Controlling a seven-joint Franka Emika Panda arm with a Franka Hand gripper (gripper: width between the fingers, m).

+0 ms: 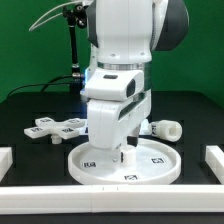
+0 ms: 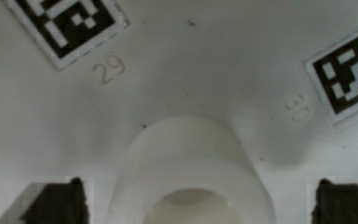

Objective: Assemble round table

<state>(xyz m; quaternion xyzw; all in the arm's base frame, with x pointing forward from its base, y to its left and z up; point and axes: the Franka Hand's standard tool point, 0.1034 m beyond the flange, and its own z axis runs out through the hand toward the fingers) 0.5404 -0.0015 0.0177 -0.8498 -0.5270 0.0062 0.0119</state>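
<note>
Though checked in both views, found no part of the round table yet joined to another. Located the large rimmed disc [image 1: 76, 168] lying flat on the black table [image 1: 25, 115], hub upward, just behind the front rail [image 1: 60, 191] and central in the exterior view. Judged so laid to offer the central hub [image 2: 190, 150] as a socket for the post. Noted two square tags [image 2: 69, 25] on the disc face in the wrist view, flanking the hub.

Observed the gripper [image 1: 126, 150] hanging over the disc centre, pointing vertically down. Confirmed in the wrist view as released: fingertips [image 2: 51, 200] spread wide, one on each side of the hub, with bare disc showing between each tip and the hub; gripping nothing. Read as straddling the hub, either to seize or to steady the disc there; cannot tell which. Cannot tell either whether touching the disc face.

Located the short cylindrical post [image 1: 165, 128] lying on its side behind the disc, toward the exterior view's right, apart from the rim. Located the flat lobed cross piece [image 1: 60, 127] lying flat toward the exterior view's left, also apart. Judged both placed within reach for later steps. Noted white side rails [image 1: 214, 158] bounding the work surface, presumably to keep loose parts in. Rated progress as early.
</note>
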